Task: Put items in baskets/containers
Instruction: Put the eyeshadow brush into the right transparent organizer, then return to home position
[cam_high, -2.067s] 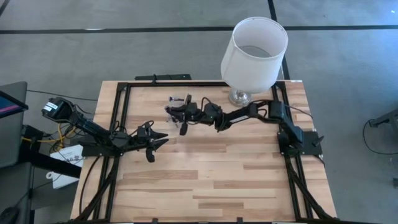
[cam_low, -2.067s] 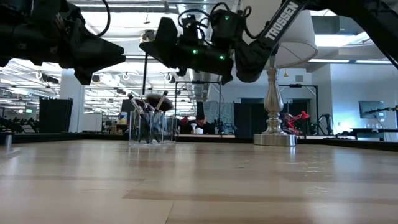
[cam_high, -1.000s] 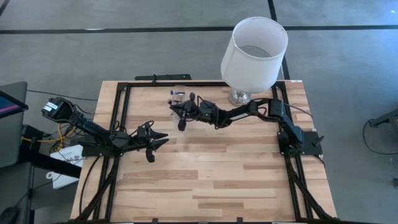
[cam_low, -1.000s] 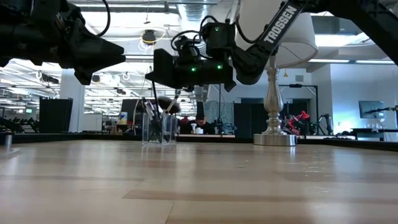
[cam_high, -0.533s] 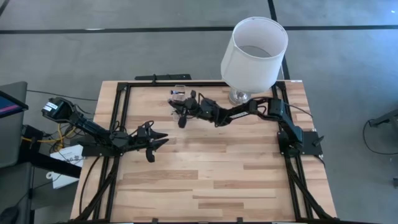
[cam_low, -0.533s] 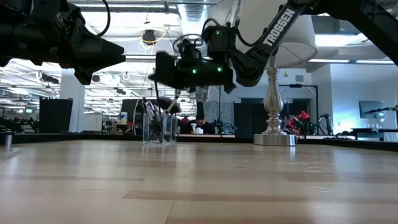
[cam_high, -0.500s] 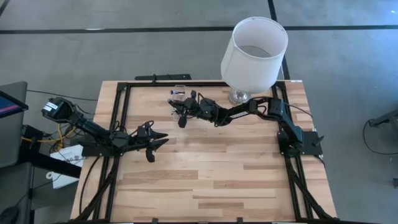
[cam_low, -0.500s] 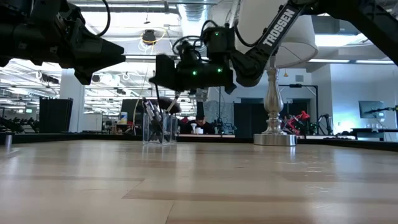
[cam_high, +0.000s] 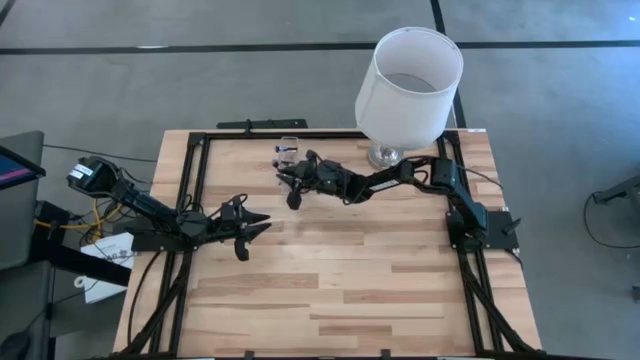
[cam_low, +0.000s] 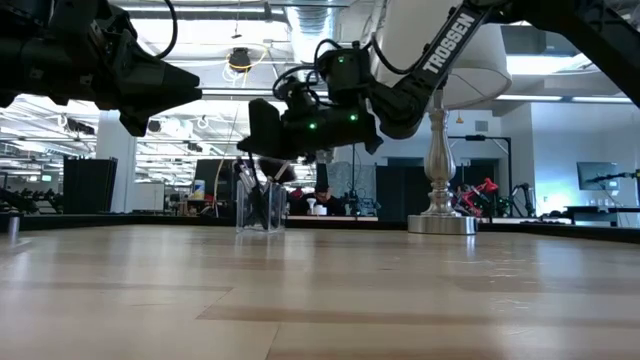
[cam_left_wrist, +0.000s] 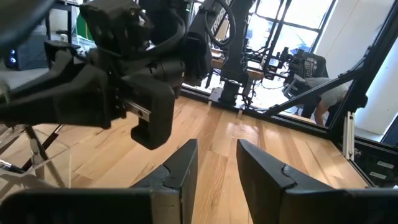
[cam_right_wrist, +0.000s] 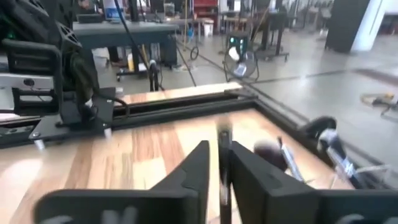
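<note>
From above, the clear cup (cam_high: 289, 153) stands near the table's (cam_high: 340, 290) far edge, beside the lamp (cam_high: 408, 80); the near half is free wood. The right gripper (cam_high: 292, 190) hangs just beside the cup. The left gripper (cam_high: 250, 232) waits near the left edge, fingers apart.

Low view: brushes (cam_low: 256, 187) stand in the cup; "TROSSEN" is readable on the arm.

Right wrist: the narrow fingers (cam_right_wrist: 198, 168) have one thin brush handle (cam_right_wrist: 222, 163) between them.

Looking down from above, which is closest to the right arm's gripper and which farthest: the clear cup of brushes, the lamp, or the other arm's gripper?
In the high view, from the right gripper:
1. Clear cup holding the makeup brushes, just beyond it toward the table's far edge.
2. Left gripper, nearer the table's left side, waiting.
3. Lamp, at the far right corner, farthest, and clearly so.
</note>
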